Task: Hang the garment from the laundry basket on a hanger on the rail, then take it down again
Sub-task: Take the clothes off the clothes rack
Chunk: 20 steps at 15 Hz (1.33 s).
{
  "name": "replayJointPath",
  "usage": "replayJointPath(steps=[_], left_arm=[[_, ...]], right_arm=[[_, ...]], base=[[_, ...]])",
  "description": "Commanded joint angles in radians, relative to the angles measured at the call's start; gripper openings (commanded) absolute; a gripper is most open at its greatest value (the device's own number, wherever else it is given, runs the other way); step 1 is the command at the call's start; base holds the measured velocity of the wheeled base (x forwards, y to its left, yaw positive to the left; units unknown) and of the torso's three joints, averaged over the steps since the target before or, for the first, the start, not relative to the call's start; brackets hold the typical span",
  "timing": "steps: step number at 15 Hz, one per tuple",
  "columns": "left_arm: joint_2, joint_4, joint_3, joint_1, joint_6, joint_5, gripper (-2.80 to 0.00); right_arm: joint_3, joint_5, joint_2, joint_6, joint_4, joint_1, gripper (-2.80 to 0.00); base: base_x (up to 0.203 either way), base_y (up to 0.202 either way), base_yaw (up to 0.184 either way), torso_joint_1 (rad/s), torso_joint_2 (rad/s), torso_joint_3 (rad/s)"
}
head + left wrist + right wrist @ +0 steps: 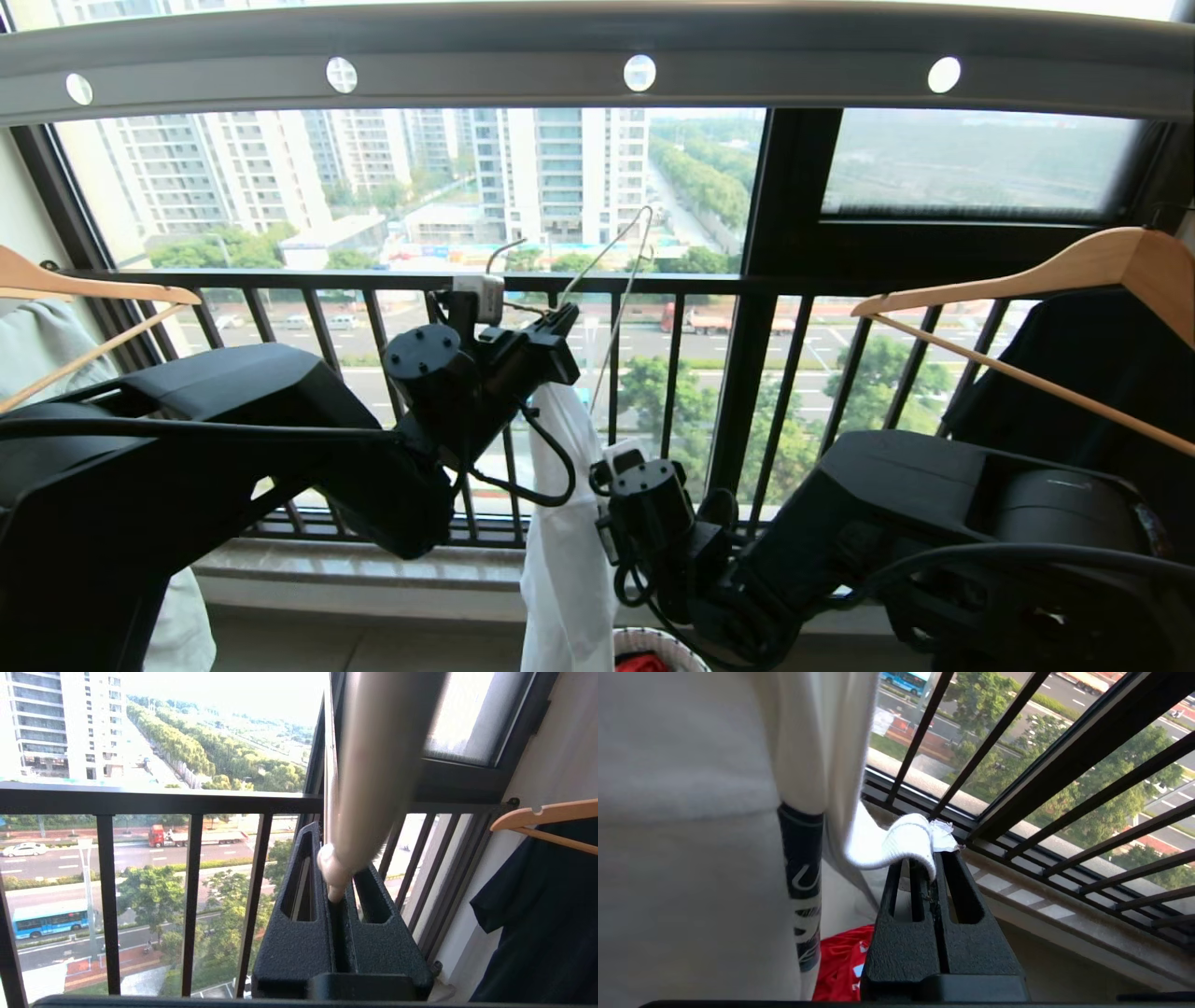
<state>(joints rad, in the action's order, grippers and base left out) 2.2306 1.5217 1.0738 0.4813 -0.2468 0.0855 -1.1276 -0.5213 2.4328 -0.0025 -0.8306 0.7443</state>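
Both sets of jaws are closed on something. Those of the left gripper (337,891) are clamped on the end of the cream-white hanger (373,779); in the left wrist view the hanger's pale bar runs up and away from between the black fingers (299,933). From the head camera, the left gripper (560,327) is raised in front of the black window railing (672,280), just below its top rail (467,70), and the hanger's thin wire (621,271) rises from it towards the window glass.

Those of the right gripper (931,872) pinch a ribbed white edge of the garment (682,812). That white T-shirt hangs in a long bunched fold beside the gripper, a strip of its dark blue logo (801,877) with white lettering showing along a crease. In the head view the garment (565,523) drops from just under the left gripper down to the laundry basket (667,642), whose white woven rim shows at the bottom edge with red cloth (642,663) inside. The right gripper itself is hidden in that view behind the right arm's wrist, which sits low, right beside the hanging cloth.

Thick wooden hangers (1074,271) stand at both sides, the right one carrying a black garment (1102,373), the left one a pale garment (37,345).
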Motion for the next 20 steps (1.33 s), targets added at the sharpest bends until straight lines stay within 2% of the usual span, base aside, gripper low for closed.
replayJointPath(steps=[1,6,14,17,20], left_arm=[[0.001,0.008,0.021,-0.007,0.000,-0.013,-2.80],[0.001,0.008,0.028,-0.015,0.000,-0.016,-2.80],[-0.008,0.008,0.051,-0.043,-0.001,-0.026,-2.80],[0.000,0.008,0.051,-0.043,0.000,-0.026,-2.80],[0.003,0.008,0.043,-0.043,0.019,-0.024,-2.80]], right_arm=[[0.047,0.005,0.008,-0.049,-0.007,0.006,-2.80],[0.184,0.050,0.004,-0.232,-0.007,0.010,-2.80],[0.182,0.052,0.038,-0.254,-0.014,0.012,-2.80],[0.112,0.032,0.040,-0.230,-0.121,0.002,-2.80],[0.086,0.029,0.035,-0.202,-0.152,-0.013,-2.80]], base=[[0.000,0.000,0.000,0.000,0.00,0.000],[0.000,0.000,0.000,0.000,0.00,0.000],[0.000,0.000,0.000,0.000,0.00,0.000],[0.000,0.000,0.000,0.000,0.00,0.000],[0.000,0.000,0.000,0.000,0.00,0.000]])
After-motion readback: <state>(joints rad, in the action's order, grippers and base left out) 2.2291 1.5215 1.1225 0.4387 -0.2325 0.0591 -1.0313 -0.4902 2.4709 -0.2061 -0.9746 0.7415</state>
